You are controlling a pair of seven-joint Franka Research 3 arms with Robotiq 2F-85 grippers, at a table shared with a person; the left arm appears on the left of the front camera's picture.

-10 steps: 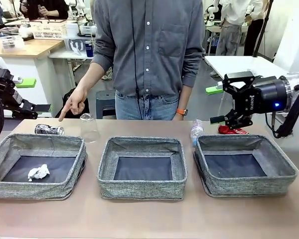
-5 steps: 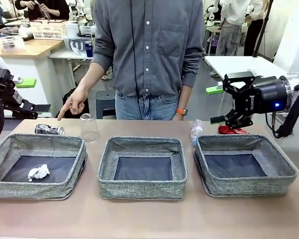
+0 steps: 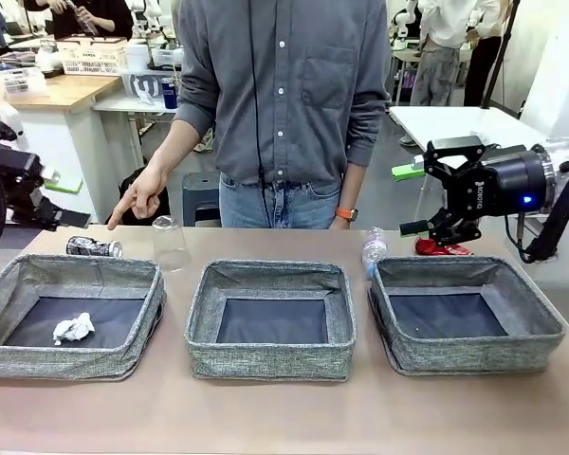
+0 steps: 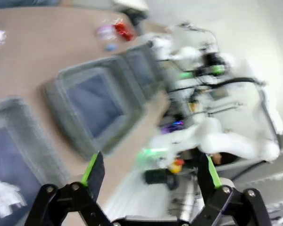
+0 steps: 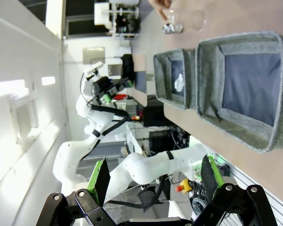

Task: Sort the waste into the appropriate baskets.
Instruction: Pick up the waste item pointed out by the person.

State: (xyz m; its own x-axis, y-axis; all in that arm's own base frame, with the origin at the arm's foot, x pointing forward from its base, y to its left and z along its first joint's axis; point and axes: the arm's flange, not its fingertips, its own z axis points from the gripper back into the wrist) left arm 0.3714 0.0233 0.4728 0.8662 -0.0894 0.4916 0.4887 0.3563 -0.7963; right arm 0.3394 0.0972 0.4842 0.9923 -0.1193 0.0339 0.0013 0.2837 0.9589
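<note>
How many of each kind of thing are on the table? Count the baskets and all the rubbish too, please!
Baskets: 3, left, middle, right
Cans: 2, a dark can and a red crushed can
Clear cup: 1
Water bottle: 1
White tissue: 1, lying in the left basket
Total: 8

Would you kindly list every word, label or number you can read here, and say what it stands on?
No text reads clearly.
White lettering on the right gripper: too small to read.
Print on the dark can: too small to read.
Label on the water bottle: too blurred to read.
Markings on the red can: unreadable.
</note>
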